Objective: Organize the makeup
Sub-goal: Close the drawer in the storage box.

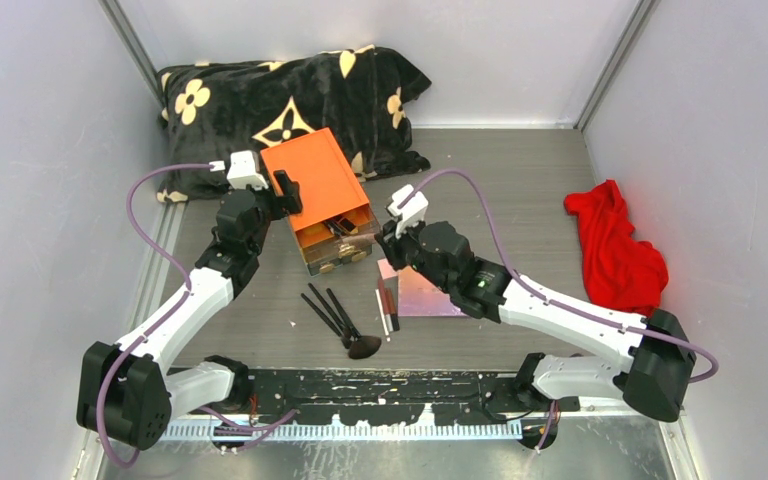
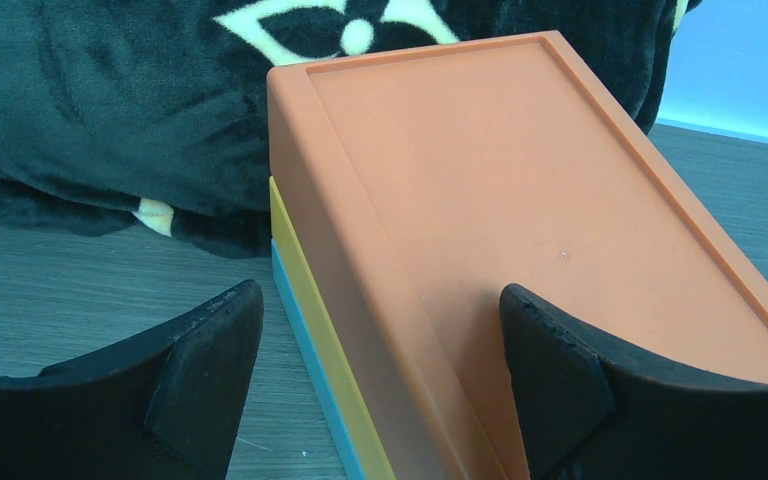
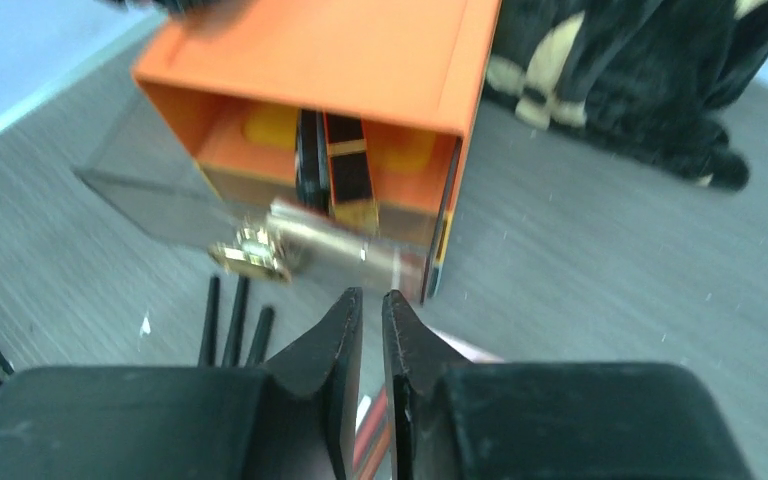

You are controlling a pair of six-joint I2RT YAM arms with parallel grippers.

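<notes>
- Nearest us in the right wrist view, the right end effector (image 3: 371, 302) was pinched almost together on nothing we could see. It faced the open clear drawer (image 3: 150, 205) of the orange box (image 3: 340, 60), with black brush handles (image 3: 235, 320) just beside.
- In the left wrist view, the left end effector (image 2: 380, 375) gaped wide, straddling that box's long edge.
- From above, the brushes (image 1: 332, 312), pencils (image 1: 387, 308) and pink palette (image 1: 428, 294) lay on the table (image 1: 520, 180). We judged the brushes light, stiff and apt to roll, best gripped mid-handle. The palette looked slick, best taken by an edge.

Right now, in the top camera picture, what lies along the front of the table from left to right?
black brushes → red pencils → pink palette → red cloth
</notes>
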